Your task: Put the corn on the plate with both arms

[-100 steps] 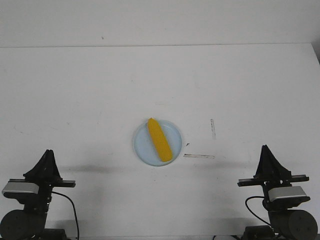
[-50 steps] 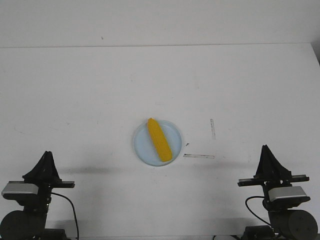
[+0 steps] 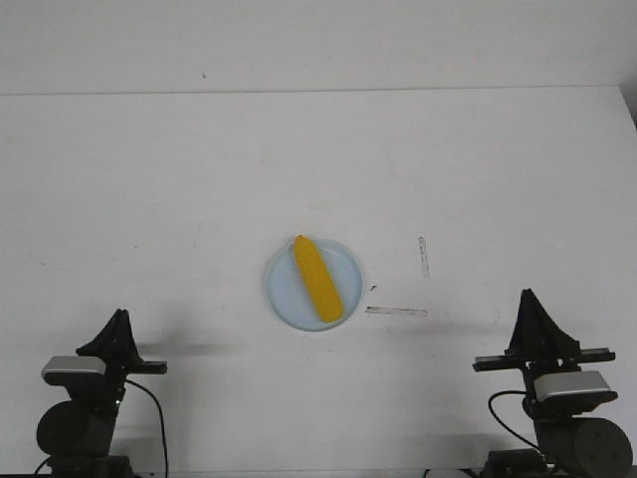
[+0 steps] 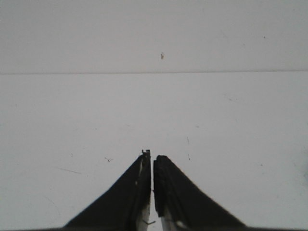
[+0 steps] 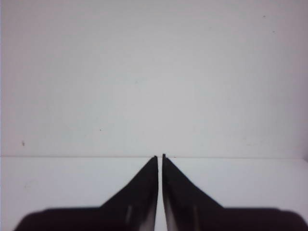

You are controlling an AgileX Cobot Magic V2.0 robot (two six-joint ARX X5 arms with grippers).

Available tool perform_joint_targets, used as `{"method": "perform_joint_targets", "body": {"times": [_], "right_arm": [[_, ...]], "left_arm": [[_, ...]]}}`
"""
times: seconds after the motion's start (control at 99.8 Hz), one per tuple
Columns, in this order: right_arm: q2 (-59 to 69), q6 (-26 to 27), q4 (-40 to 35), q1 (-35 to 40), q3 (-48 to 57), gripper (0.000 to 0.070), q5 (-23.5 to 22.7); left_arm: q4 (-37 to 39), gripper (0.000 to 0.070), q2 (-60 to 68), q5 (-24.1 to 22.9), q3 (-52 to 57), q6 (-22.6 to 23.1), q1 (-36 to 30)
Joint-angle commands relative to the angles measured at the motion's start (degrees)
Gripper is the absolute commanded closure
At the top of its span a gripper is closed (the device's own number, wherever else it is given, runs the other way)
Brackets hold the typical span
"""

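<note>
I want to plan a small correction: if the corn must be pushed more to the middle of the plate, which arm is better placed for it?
Probably the right gripper. The corn lies on the plate, and this gripper stands higher and further forward than the left gripper. Both are shut and empty, far from the plate.

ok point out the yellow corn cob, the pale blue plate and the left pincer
smooth yellow corn cob [image 3: 318, 279], front view, mid-body
round pale blue plastic plate [image 3: 282, 289], front view, bare left part
black left pincer [image 4: 152, 159], left wrist view, between its tips
</note>
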Motion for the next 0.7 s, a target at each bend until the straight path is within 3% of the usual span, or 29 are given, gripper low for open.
{"method": "perform_joint_targets", "body": {"times": [0.0, 0.17, 0.691], "right_arm": [[-0.1, -0.5, 0.5, 0.0, 0.3, 0.0686, 0.0], [-0.1, -0.5, 0.6, 0.0, 0.3, 0.0685, 0.0], [-0.1, -0.5, 0.5, 0.0, 0.3, 0.0686, 0.0]], "left_arm": [[0.8, 0.0699, -0.1, 0.2, -0.9, -0.5, 0.1], [8.3, 0.0699, -0.1, 0.2, -6.5, -0.5, 0.1], [7.6, 0.0698, -0.1, 0.2, -6.5, -0.5, 0.0]]}}
